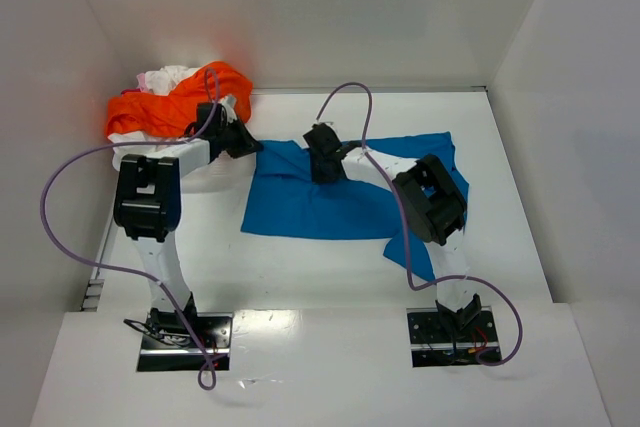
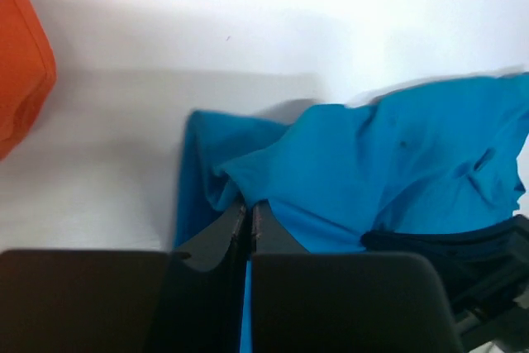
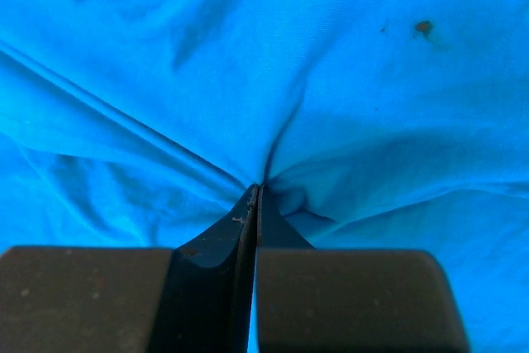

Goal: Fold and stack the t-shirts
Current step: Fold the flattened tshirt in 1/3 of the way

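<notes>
My left hand reaches forward and to the right from a raised elbow, fingers pressed together on an edge of the blue shirt. My right hand reaches forward-left, elbow raised too, its fingers also closed, pinching a fold of that shirt.
</notes>
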Action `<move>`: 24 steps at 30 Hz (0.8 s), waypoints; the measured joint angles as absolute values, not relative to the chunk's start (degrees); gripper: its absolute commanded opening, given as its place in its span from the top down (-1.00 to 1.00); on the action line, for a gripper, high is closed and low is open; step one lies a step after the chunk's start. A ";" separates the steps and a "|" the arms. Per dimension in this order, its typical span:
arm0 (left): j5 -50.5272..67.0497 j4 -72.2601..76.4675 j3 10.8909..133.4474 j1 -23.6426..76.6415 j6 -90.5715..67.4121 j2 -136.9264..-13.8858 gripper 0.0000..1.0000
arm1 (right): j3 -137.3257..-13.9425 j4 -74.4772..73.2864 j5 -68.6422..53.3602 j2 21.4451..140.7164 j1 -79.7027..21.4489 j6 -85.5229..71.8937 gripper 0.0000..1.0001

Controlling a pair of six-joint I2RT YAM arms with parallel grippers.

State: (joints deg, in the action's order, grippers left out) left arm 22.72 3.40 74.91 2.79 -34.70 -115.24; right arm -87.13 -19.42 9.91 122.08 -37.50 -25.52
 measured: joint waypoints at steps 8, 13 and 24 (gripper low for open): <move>17.93 4.19 74.85 2.37 -34.54 -112.60 0.99 | -87.55 -20.45 10.94 122.19 -37.47 -26.59 0.20; 17.65 4.12 74.85 2.00 -34.48 -112.62 0.96 | -87.55 -20.49 10.94 121.84 -35.70 -27.33 0.04; 18.63 2.76 75.11 2.00 -33.10 -115.24 0.74 | -84.68 -20.62 15.99 113.99 -22.20 -25.43 -0.08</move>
State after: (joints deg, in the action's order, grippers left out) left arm 18.63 2.76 75.11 2.00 -33.10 -115.24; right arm -84.68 -20.62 15.99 113.99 -22.20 -25.43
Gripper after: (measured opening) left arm 0.103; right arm 0.506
